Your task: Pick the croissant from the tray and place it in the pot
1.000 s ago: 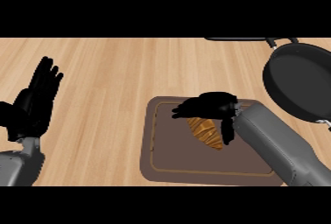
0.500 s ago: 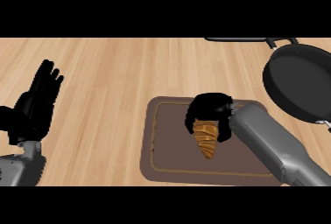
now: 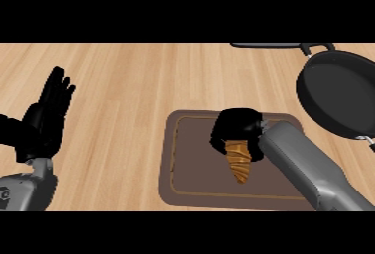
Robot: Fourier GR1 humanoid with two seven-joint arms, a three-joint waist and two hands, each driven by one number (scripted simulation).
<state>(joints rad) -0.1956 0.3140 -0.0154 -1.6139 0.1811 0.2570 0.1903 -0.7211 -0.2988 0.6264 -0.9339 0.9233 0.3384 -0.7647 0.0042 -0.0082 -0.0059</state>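
Your right forearm (image 3: 311, 171) comes in from the lower right corner and angles up and to the left, ending in your right hand (image 3: 236, 130) near the view's middle. That hand's fingers are curled downward, closed round the upper end of the croissant (image 3: 239, 163), which sticks out below them. Your left hand (image 3: 45, 116) shows at the left edge, resting open with its fingers straight, together and pointing up. Your left forearm (image 3: 28, 191) shows only as a short grey stretch beneath it, in the lower left corner.

Right hand (image 3: 236, 130) around the croissant (image 3: 240, 166) over the brown tray (image 3: 192, 173), black pot (image 3: 344, 94) at right, open left hand (image 3: 47, 119) at left.
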